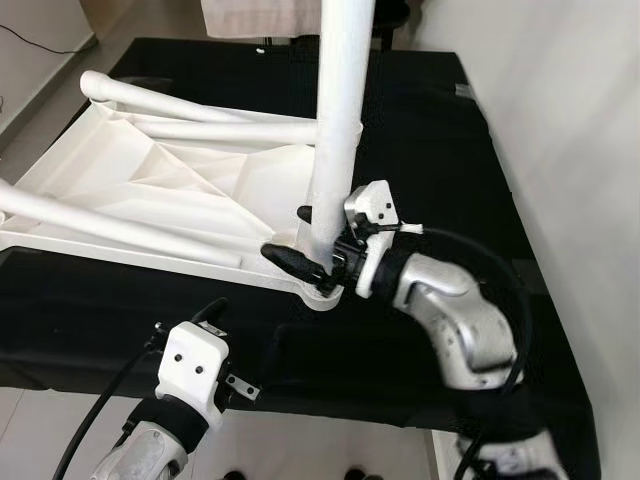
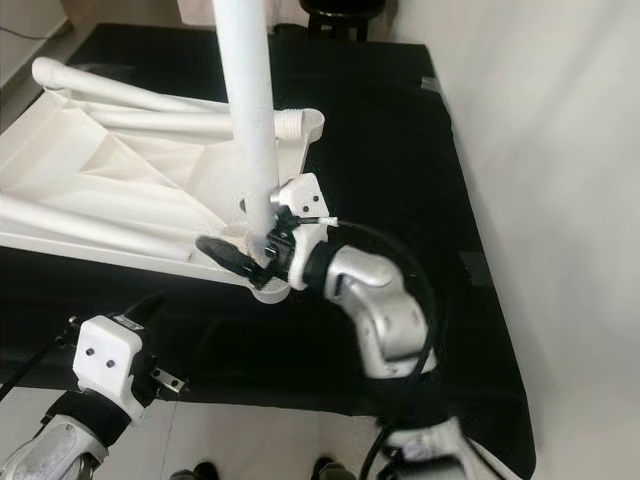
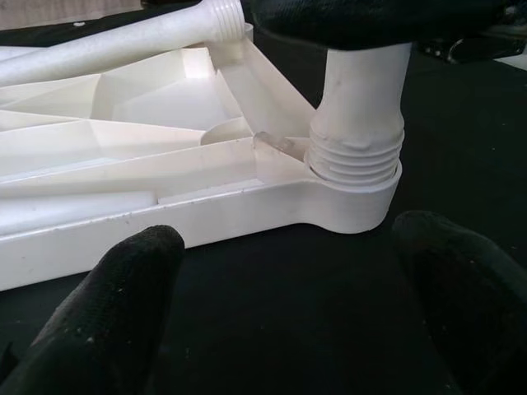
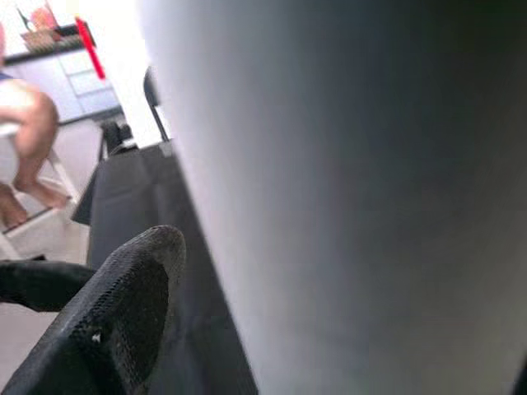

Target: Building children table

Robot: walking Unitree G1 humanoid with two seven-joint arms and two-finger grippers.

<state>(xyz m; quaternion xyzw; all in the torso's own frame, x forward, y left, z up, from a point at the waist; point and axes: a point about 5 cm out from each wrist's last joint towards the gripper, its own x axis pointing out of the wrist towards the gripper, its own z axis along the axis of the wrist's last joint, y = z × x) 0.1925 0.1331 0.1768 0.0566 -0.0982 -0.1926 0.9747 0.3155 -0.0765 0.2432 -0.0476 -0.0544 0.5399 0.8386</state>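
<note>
**Right end effector open around upright leg at the tabletop corner**

Right end effector (image 1: 312, 243) is around the upright white leg (image 1: 338, 120) low down, its black fingers (image 1: 290, 262) open on either side of the tube just above the corner socket (image 1: 322, 293). That leg stands vertically in the near corner of the white tabletop (image 1: 170, 180), which lies upside down on the black desk (image 1: 440, 150) with its ribbed underside facing up. In the left wrist view the leg's threaded end (image 3: 356, 156) sits in the round socket, with some threads showing above the rim.

Three other white legs lie across the inverted tabletop: one (image 1: 180, 100) along the far edge, one (image 1: 235, 130) just in front of it ending near the upright leg, and one (image 1: 110, 225) along the near edge.

Left end effector (image 1: 205, 315) hovers at the desk's near edge, short of the tabletop and holding nothing; its two black fingertips (image 3: 115, 288) are spread well apart, pointing toward the socket corner.

Beyond the desk, the right wrist view shows a person's bare legs (image 4: 29, 140) by a white stool.
</note>
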